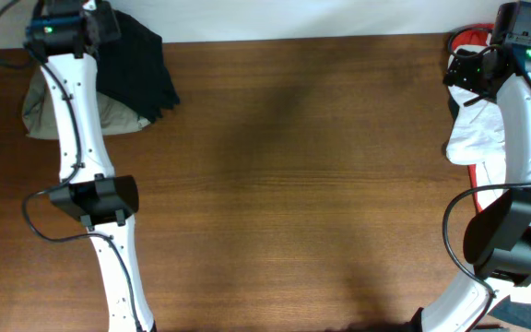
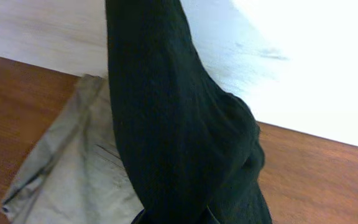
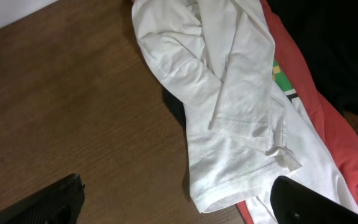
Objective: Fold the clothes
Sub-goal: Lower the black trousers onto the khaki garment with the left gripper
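Only the khaki garment is folded so far. The black garment is bunched at the far left corner of the table, partly over the khaki garment. It appears to be pinched by the left gripper, whose jaws are largely hidden by cloth. At the far right, the white garment is crumpled on the red garment, under the right gripper, whose jaws are spread. Every piece but the khaki one is left to be folded.
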Tool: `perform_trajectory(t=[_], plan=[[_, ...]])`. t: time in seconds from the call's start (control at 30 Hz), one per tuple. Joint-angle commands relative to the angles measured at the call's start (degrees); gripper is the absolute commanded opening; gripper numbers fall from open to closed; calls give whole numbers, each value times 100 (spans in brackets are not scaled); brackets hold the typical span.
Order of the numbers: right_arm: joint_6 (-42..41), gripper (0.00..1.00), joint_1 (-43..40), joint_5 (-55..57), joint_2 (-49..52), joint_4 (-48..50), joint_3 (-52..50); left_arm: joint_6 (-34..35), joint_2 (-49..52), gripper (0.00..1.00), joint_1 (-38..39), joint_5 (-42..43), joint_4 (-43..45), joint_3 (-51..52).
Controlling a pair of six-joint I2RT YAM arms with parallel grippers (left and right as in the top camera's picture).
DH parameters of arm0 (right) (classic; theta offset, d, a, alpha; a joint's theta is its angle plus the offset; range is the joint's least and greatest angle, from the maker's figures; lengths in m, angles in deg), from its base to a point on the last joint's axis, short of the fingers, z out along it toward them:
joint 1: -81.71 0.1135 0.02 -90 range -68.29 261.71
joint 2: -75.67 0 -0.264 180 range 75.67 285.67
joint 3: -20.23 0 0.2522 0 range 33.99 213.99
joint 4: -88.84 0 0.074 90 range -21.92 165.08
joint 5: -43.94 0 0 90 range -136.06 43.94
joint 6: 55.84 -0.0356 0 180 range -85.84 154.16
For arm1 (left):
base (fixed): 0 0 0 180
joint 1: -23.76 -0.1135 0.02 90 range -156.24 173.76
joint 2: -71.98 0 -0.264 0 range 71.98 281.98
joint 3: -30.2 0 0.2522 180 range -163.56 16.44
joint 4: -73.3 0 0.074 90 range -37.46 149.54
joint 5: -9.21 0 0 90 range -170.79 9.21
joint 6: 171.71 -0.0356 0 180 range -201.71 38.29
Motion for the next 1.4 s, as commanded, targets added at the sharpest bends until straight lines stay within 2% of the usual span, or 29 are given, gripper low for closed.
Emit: perform_trajectory(t=[0.0, 0.2, 0.27, 0.33, 0.43, 0.47, 0.5, 0.53, 0.57, 0.83, 1.03, 1.23, 1.27, 1.37], plan=[[13, 99, 26, 92, -57, 0, 66, -57, -219, 1, -337, -98, 315, 90], [13, 99, 26, 92, -57, 0, 66, -52, -216, 2, -728, 70, 1224, 1231], [13, 99, 26, 94, -57, 0, 66, -55, -216, 7, -796, 66, 1615, 1746], [13, 99, 26, 94, -57, 0, 66, -55, -216, 17, -837, 57, 1899, 2114], [13, 99, 26, 94, -57, 0, 66, -55, -216, 21, -960, -385, 2286, 2706], [13, 98, 26, 92, -57, 0, 66, -55, -216, 33, -1008, -612, 2319, 2800], [13, 99, 26, 94, -57, 0, 66, -55, -216, 84, -1049, -756, 2306, 2841], [13, 99, 26, 94, -57, 0, 66, -55, -216, 96, -1078, -796, 2269, 2846], [13, 99, 26, 94, -57, 0, 66, -55, -225, 99, -1119, -791, 2245, 2841], [13, 99, 26, 94, -57, 0, 66, -52, -1213, 99, -988, -772, 1829, 2837], [13, 99, 26, 94, -57, 0, 66, -52, -693, 98, -1318, -719, 1147, 2920], [13, 99, 26, 94, -57, 0, 66, -247, 164, 96, -1853, 737, 929, 2931], [13, 99, 26, 94, -57, 0, 66, -247, 232, 92, -1886, 787, 852, 2931], [13, 99, 26, 92, -57, 0, 66, -249, 199, 41, -1895, 815, 769, 2922]])
